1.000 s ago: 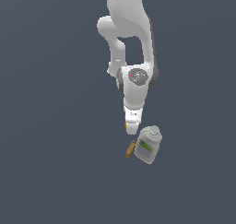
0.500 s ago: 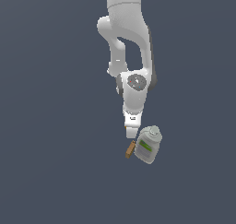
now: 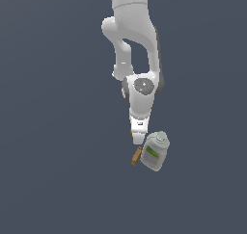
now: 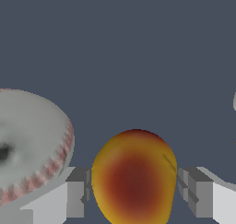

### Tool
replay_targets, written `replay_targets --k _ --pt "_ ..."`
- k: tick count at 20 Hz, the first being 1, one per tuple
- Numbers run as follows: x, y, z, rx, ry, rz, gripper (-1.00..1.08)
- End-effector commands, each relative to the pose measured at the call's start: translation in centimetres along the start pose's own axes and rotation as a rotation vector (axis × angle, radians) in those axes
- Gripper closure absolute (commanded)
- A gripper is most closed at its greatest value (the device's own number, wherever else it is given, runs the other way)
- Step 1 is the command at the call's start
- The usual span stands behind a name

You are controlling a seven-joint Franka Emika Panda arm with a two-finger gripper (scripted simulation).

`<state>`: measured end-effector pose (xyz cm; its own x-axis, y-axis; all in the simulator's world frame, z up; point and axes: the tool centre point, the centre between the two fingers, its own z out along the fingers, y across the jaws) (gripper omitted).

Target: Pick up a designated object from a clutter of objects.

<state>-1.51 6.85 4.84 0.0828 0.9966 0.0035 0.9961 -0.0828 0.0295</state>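
Note:
The designated orange-yellow ball with a red patch (image 4: 133,179) sits between my gripper's (image 4: 133,195) two grey fingers (image 4: 78,195), whose pads are just clear of it on both sides. In the exterior view the gripper (image 3: 137,137) points down, low over the floor, just to the exterior view's left of the jar; only a sliver of the orange ball (image 3: 131,131) shows beside the hand. The white ball with red stitching (image 4: 27,144) lies close beside one finger in the wrist view and is hidden behind the arm in the exterior view.
A pale jar with green label and grey cap (image 3: 155,152) lies tilted right beside the hand. A small brown block (image 3: 136,156) lies against the jar, just below the fingers in the exterior view. The floor is plain dark grey.
The hand has come down a little toward the floor over the last second, most of it in the first half second. The jar and block have not moved.

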Motion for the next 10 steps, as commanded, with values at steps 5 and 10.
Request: replay_targets --k 5,10 --pt "-0.2 0.1 -0.3 -0.001 0.0 0.003 1.08" --pt "-0.5 0.2 -1.8 0.001 -0.001 0.003 1.08"
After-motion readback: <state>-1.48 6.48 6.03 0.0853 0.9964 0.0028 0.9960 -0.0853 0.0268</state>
